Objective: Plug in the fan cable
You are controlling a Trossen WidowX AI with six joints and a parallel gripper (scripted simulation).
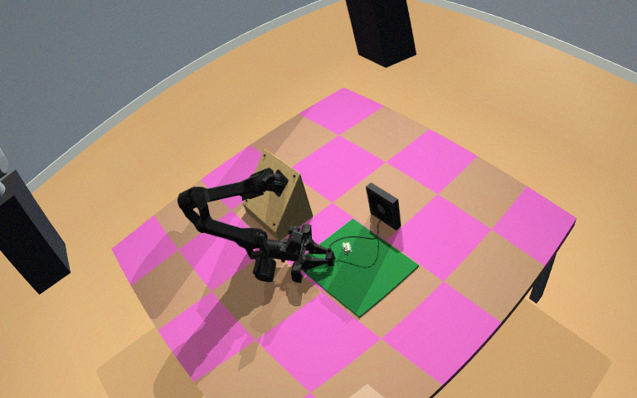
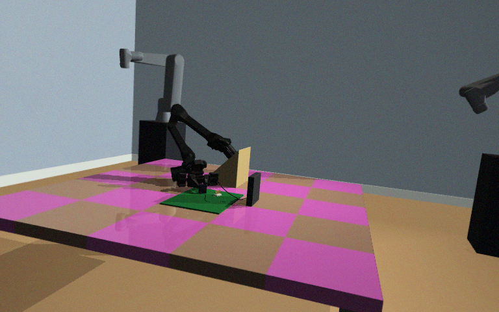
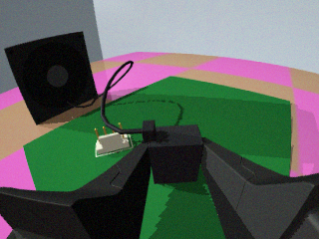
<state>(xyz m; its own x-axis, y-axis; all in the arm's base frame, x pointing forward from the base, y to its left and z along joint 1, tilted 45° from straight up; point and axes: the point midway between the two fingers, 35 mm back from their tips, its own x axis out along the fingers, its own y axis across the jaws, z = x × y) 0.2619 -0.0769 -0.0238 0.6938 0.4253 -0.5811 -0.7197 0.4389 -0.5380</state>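
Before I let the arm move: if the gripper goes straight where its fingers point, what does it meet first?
Probably the green board, beyond the held plug; depth is unclear.

Seen from the exterior view, the board (image 1: pixel 385 276) (image 2: pixel 217 207) (image 3: pixel 239 119) lies on the table (image 1: pixel 319 347) (image 2: pixel 220 242) (image 3: pixel 254 65), with the header (image 1: pixel 347 246) (image 2: pixel 217 194) (image 3: pixel 114 143) on it. The fan (image 1: pixel 382 206) (image 2: pixel 253 189) (image 3: pixel 57 76) stands right of the board (just off it, on the table). The wedge block (image 1: pixel 299 206) (image 2: pixel 243 169) sits farther back, left of the fan.
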